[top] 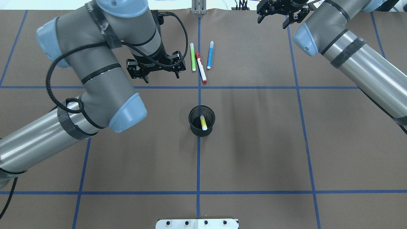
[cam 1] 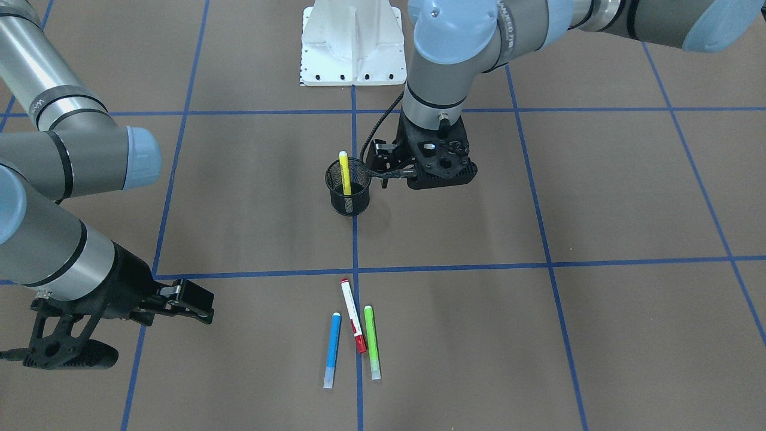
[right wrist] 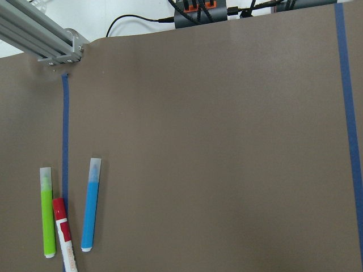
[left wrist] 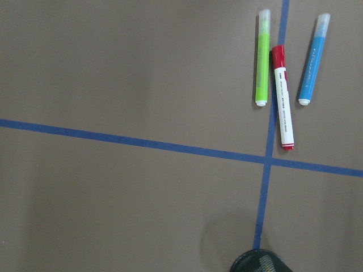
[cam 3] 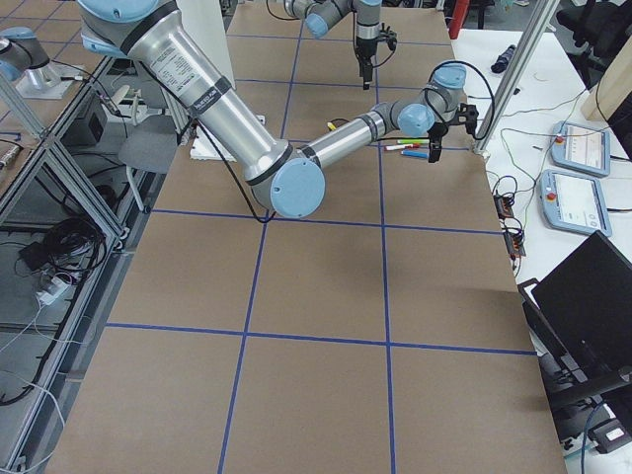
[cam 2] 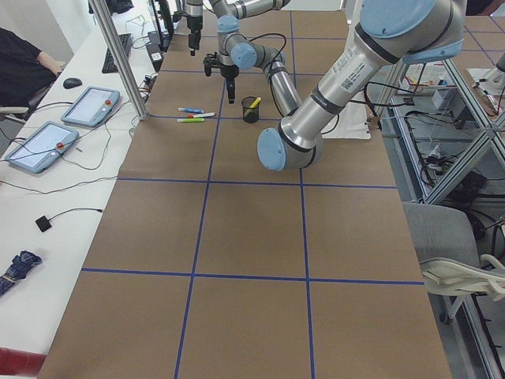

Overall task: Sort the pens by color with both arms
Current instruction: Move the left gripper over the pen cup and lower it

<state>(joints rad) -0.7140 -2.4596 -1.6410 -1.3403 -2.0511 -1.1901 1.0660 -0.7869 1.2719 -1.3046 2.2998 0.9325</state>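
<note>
Yellow pen [top: 203, 122] leaned in mesh cup [top: 195, 129], green pen [top: 192, 57], white pen [top: 201, 67] and blue pen [top: 210, 55] lay side by side, left gripper [top: 160, 76] and right gripper [top: 272, 22] hung released, empty

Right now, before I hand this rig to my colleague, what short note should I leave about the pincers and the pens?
Left pincer: open, empty, above the table beside the row of pens.
Right pincer: open, empty, above the far table edge.
Done: the yellow pen stands tilted in the black mesh cup at the table's middle.
Left: the green pen, the white pen with red ends and the blue pen lie side by side on the table beyond the cup, none gripped.
Only one cup is in view, so where these three should go cannot be told.
</note>
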